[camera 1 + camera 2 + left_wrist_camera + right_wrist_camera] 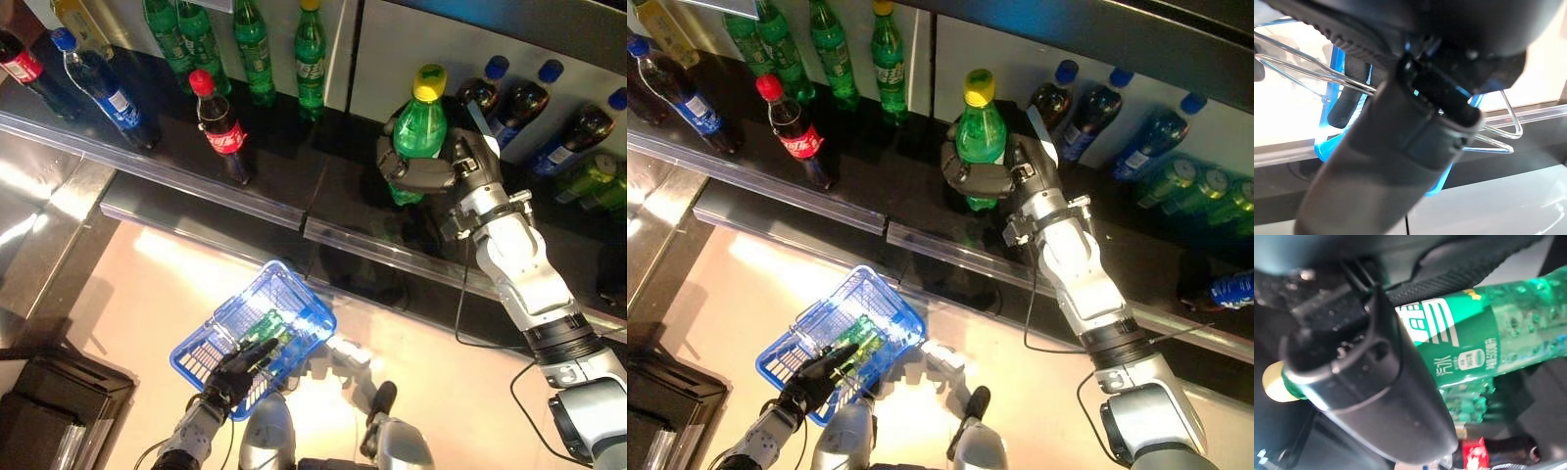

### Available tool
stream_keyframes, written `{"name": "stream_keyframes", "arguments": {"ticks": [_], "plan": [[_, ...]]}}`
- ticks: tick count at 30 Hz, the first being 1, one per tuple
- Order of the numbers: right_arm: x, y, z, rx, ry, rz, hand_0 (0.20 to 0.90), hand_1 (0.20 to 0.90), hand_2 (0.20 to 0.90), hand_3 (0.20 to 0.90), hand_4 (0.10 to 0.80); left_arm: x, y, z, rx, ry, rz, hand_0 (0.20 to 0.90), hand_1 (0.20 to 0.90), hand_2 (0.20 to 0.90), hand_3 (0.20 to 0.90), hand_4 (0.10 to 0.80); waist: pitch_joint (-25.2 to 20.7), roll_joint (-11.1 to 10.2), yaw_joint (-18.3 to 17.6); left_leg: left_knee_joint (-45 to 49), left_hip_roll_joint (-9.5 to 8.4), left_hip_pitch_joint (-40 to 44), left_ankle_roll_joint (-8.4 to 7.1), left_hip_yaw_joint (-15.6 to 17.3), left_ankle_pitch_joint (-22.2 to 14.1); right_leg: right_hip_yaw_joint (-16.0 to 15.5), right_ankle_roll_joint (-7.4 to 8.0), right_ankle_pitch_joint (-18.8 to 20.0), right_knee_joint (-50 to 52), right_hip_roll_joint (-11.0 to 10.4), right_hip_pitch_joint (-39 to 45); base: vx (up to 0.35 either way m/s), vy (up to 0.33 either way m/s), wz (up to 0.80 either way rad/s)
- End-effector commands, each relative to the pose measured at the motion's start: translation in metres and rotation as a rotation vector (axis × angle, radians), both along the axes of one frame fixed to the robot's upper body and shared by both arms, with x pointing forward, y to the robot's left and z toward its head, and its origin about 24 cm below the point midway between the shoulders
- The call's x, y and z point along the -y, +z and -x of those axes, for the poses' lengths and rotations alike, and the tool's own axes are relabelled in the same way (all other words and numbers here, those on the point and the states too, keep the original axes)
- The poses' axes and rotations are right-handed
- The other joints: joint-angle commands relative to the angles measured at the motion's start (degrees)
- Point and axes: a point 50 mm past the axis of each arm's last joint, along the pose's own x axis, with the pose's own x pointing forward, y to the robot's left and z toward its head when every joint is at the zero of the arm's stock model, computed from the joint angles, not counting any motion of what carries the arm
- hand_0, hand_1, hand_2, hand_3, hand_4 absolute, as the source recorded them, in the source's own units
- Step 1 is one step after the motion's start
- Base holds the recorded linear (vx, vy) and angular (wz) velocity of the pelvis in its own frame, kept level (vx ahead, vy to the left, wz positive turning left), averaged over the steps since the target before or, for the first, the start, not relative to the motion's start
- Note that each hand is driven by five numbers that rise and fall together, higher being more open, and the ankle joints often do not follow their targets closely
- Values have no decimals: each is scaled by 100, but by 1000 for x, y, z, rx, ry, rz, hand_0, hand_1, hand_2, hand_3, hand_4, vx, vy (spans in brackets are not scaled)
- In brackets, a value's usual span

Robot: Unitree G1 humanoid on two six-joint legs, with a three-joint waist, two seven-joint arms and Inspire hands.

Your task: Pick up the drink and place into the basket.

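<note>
Left hand (235, 372): lowest in the head views, at the near edge of the basket — fingers curled round its wire handles; the left wrist view shows the thin metal loops running under the dark fingers.
Basket (294, 296): blue plastic mesh, held low over the pale floor, tilted, well below the shelf edge; something green shows inside it, too small to identify.
Basket handles (1498, 132): bare wire, pinched in the left hand's grip.
Shelf (284, 147): dark deck with a clear front rail, above and beyond the basket.
Right hand (441, 166): up at the shelf, fingers and thumb wrapped round the body of the drink.
Drink (419, 122): green bottle with yellow cap, gripped mid-body by the right hand at shelf level — well apart from the basket, not in it. Right wrist view shows the green label close against the dark fingers.
Red-capped cola bottle (222, 125): upright on the shelf, to the left of the drink, on its own.
Green bottles (255, 49): row at the back of the shelf, left of centre.
Blue-capped dark bottles (519, 98): row behind the right hand, leaning.
</note>
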Motion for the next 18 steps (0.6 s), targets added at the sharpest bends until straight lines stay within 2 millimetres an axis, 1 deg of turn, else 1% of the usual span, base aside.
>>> {"name": "stream_keyframes", "arguments": {"ticks": [1, 5, 9, 14, 15, 16, 17, 18], "plan": [[-11, 26, 16, 183, 106, -98, 300, 300, 300, 200, 100, -1, 16, -1, 212, -35, 10, 300, 300, 300, 200, 100, -1946, -13, 216, -211, 263, -84, -108, 149, 260, -44, -62, -127, 194, -134, -127, -46, 0, 8], [-18, 28, 17, 181, 137, -104, 300, 300, 300, 200, 100, -1, 23, -4, 265, -26, 16, 300, 300, 300, 200, 100, -2000, -18, 330, -239, 273, -64, -123, 108, 289, -163, -78, -160, 143, -104, 11, -39, -7, 13], [-27, 26, 17, 170, 175, -121, 300, 300, 300, 200, 100, 1, 36, -11, 357, -37, 18, 300, 300, 300, 200, 100, -2007, -38, 490, -192, 280, -97, -122, 38, 312, -322, -111, -228, 176, -92, 129, -60, -36, 16], [-39, 19, 18, 137, 227, -151, 300, 300, 300, 200, 100, 10, 69, -29, 514, -99, 27, 300, 300, 300, 200, 100, -1995, -86, 757, -146, 277, -182, -116, -171, 358, -536, -171, -390, 286, -18, 334, -22, -58, 19], [-39, 19, 18, 135, 230, -152, 300, 300, 300, 200, 100, 11, 71, -30, 523, -102, 30, 300, 300, 300, 200, 100, -1994, -89, 769, -143, 277, -187, -117, -183, 359, -547, -172, -397, 292, -16, 344, -8, -54, 23], [-45, 15, 17, 126, 241, -160, 300, 300, 300, 200, 100, 15, 82, -36, 571, -127, 38, 300, 300, 300, 200, 100, -1992, -94, 856, -146, 269, -209, -116, -253, 374, -609, -186, -438, 322, 2, 402, -2, -37, 16], [-45, 14, 17, 125, 243, -160, 300, 300, 300, 200, 100, 15, 83, -37, 575, -128, 40, 300, 300, 300, 200, 100, -1991, -95, 859, -146, 267, -210, -117, -260, 375, -616, -187, -441, 323, 2, 409, 11, -54, 28], [-49, 11, 17, 114, 255, -162, 300, 300, 300, 200, 100, 20, 94, -41, 621, -151, 53, 300, 300, 300, 200, 100, -1997, -97, 936, -163, 254, -218, -118, -331, 386, -675, -187, -478, 346, 12, 469, 18, -39, 23]]}}
